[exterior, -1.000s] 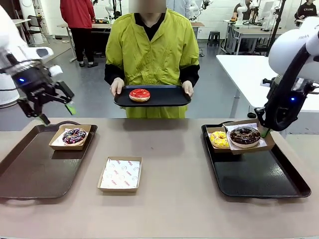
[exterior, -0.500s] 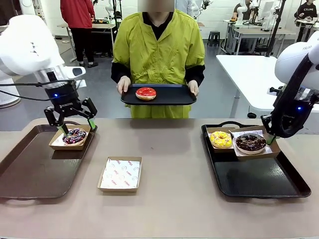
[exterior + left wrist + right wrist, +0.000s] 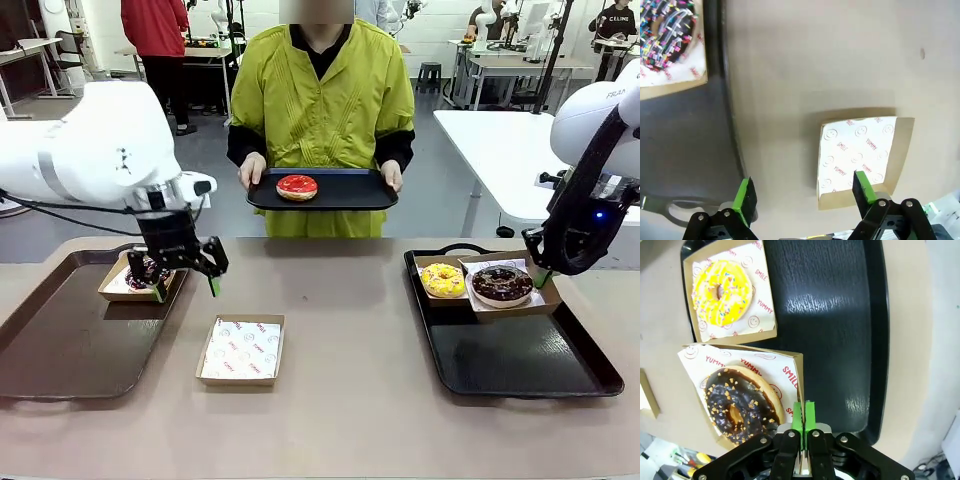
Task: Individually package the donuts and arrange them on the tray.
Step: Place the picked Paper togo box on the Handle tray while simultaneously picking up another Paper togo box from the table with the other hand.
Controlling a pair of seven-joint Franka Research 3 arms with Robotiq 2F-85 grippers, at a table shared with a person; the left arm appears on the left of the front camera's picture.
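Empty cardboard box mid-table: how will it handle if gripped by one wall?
Probably very light: the empty cardboard box holds only printed paper. Its thin, low walls may flex when pinched. On the smooth table it likely slides if nudged.

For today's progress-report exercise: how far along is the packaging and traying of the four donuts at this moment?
Done: purple sprinkled donut boxed on the left tray; yellow donut boxed on the right tray. In hand: right gripper pinches the chocolate donut's box, partly over that tray. Remaining: red donut lies unboxed on the person's tray; an empty box lies near the open left gripper.
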